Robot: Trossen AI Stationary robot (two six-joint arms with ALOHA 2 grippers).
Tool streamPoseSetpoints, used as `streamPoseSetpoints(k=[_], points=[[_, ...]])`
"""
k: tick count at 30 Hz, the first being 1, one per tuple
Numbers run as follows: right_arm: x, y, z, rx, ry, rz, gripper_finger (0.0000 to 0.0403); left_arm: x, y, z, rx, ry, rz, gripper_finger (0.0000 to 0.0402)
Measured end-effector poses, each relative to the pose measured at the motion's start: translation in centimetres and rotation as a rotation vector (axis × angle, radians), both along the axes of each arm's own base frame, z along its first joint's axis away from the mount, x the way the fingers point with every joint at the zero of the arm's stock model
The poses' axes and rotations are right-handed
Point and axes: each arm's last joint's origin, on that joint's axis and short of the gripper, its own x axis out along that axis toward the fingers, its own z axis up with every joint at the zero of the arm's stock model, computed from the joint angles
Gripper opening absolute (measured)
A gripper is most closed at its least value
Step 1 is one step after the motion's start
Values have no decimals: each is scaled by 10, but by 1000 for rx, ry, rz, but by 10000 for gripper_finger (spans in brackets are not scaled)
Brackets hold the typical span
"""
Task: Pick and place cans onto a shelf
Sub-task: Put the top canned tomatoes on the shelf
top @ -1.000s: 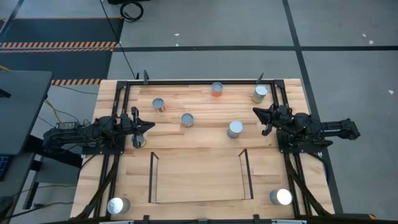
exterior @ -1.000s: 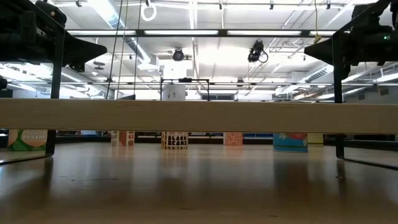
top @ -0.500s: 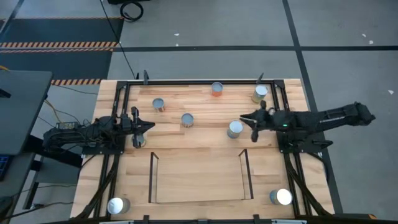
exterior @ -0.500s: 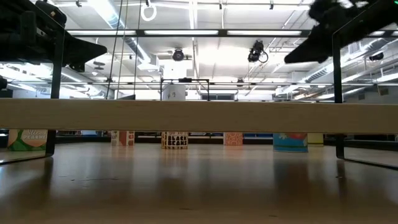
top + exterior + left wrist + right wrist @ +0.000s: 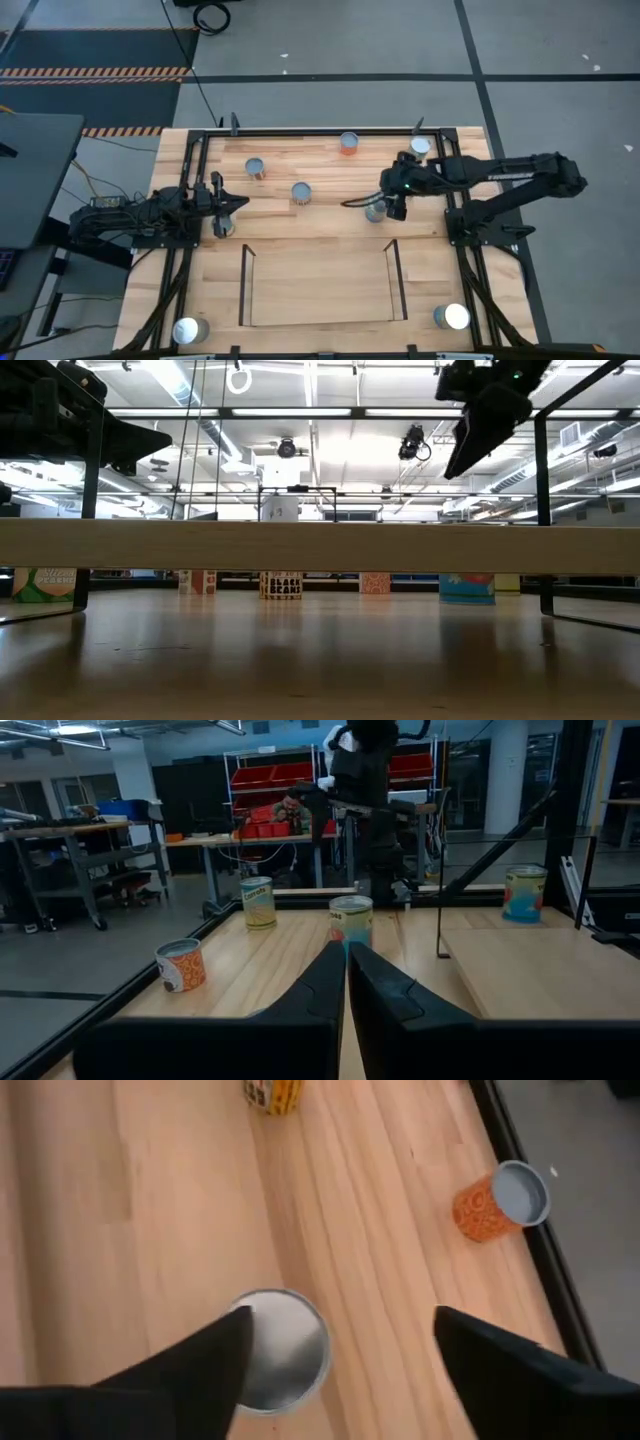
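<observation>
1. The right gripper (image 5: 385,205) is now hanging over the can (image 5: 280,1350) near the table's (image 5: 320,250) middle, having swung in from the right edge.
2. Its jaws are now standing spread wide, holding nothing; a grasp looks imminent.
3. The left gripper (image 5: 228,204) is waiting clenched by the left edge.
4. The shelf (image 5: 320,318) is sitting empty at the near edge.

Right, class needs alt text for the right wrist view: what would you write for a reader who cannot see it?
The right gripper, fingers spread wide, hangs over a silver-topped can standing on the wooden table. Farther off, an orange can stands near the table's dark edge, and a yellow can shows partly.
</observation>
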Motion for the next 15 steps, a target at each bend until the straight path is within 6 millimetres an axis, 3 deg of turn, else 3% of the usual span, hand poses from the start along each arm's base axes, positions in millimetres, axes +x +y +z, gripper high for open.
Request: streamPoseSetpoints(k=[4,15], points=[[11,-9,-14,68,75,10,392,0,0,0,0,0,0,25],[29,-22,-46,235,205,30,398,0,0,0,0,0,0,25]])
